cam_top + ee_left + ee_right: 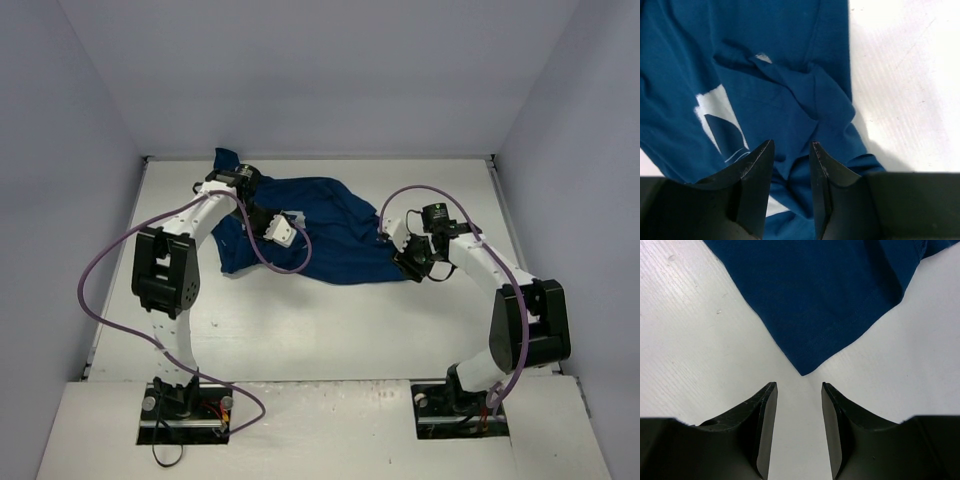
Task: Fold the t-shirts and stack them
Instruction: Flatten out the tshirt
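Note:
One navy blue t-shirt (340, 235) lies crumpled on the white table at the back middle. Part of its pale print (715, 107) shows among the folds in the left wrist view. My left gripper (268, 222) hangs over the shirt's left part. Its jaws (792, 142) stand a little apart, with rumpled cloth (790, 75) under and between the fingertips and nothing pinched. My right gripper (405, 268) is low at the shirt's right side. It is open (799, 384) over bare table, and a pointed corner of the shirt (820, 295) lies just ahead of its fingertips.
Pale walls enclose the white table (330, 330) on the left, back and right. Purple cables (100, 270) loop beside each arm. The left arm's black elbow (165, 272) stands left of the shirt, and the right arm's elbow (530, 322) stands at the near right.

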### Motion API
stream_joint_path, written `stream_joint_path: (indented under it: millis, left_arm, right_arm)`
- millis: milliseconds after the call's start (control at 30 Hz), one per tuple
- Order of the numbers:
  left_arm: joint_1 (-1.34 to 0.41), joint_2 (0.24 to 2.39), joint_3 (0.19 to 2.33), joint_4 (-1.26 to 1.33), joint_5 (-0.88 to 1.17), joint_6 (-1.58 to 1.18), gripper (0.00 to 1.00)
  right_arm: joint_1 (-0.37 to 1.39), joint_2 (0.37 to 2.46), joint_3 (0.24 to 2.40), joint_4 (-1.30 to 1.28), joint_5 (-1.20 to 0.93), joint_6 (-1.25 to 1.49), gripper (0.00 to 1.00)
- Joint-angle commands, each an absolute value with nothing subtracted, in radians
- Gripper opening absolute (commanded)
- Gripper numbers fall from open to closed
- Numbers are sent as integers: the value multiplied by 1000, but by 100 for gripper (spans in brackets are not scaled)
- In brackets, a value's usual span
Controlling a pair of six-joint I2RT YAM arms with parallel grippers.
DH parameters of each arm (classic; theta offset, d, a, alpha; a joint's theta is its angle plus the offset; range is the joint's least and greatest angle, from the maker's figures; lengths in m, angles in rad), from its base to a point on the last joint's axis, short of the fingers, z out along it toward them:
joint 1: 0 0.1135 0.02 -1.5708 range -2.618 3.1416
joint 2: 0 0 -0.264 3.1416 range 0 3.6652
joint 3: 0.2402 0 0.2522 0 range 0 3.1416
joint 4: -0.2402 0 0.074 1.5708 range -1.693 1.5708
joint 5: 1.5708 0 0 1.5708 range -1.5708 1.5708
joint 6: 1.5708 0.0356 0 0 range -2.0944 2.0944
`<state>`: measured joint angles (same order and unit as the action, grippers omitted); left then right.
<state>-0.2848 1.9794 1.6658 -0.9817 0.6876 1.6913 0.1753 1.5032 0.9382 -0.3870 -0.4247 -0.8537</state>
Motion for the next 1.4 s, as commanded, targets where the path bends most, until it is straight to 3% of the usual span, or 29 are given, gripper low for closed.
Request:
stream_joint_path:
  millis: [0, 733, 933, 1167, 1367]
  left_arm:
    - [-276, 1974, 1712, -1019, 721, 1716, 30]
    - [-279, 2095, 1775, -1019, 678, 1712, 29]
    - [-282, 2127, 1809, -1019, 661, 1706, 22]
    - [-281, 2109, 1811, -1019, 659, 1686, 0]
    - [-271, 1942, 1766, -1020, 733, 1581, 0]
  right_arm:
    - [161, 1494, 945, -407, -446, -868, 39]
    - [132, 1516, 943, -416, -457, -877, 39]
    - [130, 1511, 940, -420, -450, -894, 39]
    - [121, 1482, 944, -428, -452, -950, 41]
    - [120, 1426, 933, -428, -500, -1064, 47]
